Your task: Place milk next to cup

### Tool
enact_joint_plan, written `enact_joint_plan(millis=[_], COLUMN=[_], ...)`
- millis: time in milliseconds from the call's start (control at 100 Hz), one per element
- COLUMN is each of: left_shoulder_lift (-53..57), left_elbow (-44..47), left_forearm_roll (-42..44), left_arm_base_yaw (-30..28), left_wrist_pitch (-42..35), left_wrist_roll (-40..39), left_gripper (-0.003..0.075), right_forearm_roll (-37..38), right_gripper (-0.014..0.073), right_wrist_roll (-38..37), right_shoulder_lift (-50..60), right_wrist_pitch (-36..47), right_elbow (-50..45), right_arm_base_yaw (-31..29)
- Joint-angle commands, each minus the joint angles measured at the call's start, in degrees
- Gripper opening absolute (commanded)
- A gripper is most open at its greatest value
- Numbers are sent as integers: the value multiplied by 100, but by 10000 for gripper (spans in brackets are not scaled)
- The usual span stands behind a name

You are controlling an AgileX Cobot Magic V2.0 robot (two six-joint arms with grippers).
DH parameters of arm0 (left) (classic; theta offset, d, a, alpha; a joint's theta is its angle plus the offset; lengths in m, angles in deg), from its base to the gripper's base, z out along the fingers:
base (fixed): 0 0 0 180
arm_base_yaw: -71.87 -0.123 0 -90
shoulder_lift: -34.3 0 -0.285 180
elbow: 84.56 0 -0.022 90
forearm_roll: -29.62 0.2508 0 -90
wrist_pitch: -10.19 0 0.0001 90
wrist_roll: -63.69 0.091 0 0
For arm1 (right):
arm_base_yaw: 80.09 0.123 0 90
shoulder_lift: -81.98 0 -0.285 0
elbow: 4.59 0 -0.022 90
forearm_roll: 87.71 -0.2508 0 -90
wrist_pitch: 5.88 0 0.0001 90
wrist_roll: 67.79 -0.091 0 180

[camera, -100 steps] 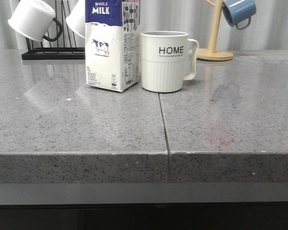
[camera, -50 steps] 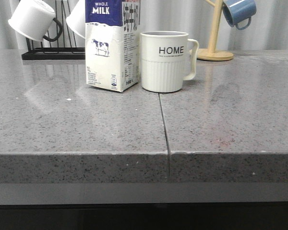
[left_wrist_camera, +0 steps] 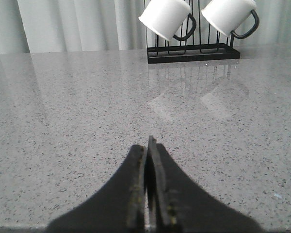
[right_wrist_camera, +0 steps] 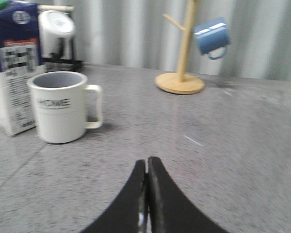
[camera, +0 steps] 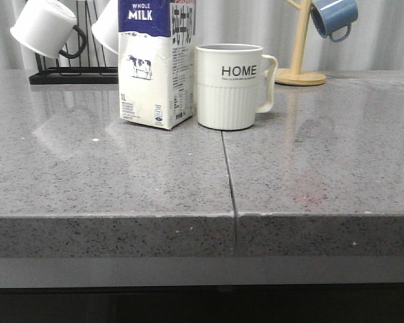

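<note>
The milk (camera: 155,64), a tall white carton with a dark blue top band and a cow picture, stands upright on the grey counter, right beside the cup (camera: 229,86). The cup is cream-white with "HOME" in black, a ribbed lower half and its handle turned right. The right wrist view shows both, the milk (right_wrist_camera: 12,68) behind the cup (right_wrist_camera: 60,107), well ahead of my right gripper (right_wrist_camera: 147,162), which is shut and holds nothing. My left gripper (left_wrist_camera: 146,144) is shut and empty over bare counter. Neither gripper appears in the front view.
A black wire rack (camera: 74,75) with two white mugs (camera: 44,27) stands at the back left. A wooden mug tree (camera: 299,67) holding a blue mug (camera: 333,17) stands at the back right. A seam (camera: 227,175) runs down the counter toward its front edge.
The front view shifts very slightly; the milk and cup stay in place beside each other.
</note>
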Motion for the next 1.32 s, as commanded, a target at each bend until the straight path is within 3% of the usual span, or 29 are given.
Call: enact_joint_plan(millis=[0,330,510,1310], left_shoulder_lift=[184,184,184,184], left_elbow=[259,259,259,259], left_forearm_roll=[0,0,0,0], left_arm_base_yaw=[-7,-7,-7,-7], left_wrist_pitch=[-422,-422,-422,-422], left_wrist_roll=[-74,-74,-74,-74], left_gripper=[-20,-20,-20,-20], right_forearm_roll=[-100,-229,-229,-229], right_gripper=[-67,-67,-67,-67], right_wrist_roll=[30,-53,-69,-69], right_shoulder_lift=[37,1067,1716,1695], right_wrist_pitch=[715,762,196,60], right_elbow=[-80,-1203,-1198,-1198], right_arm_base_yaw=[-350,-796,-893,-901])
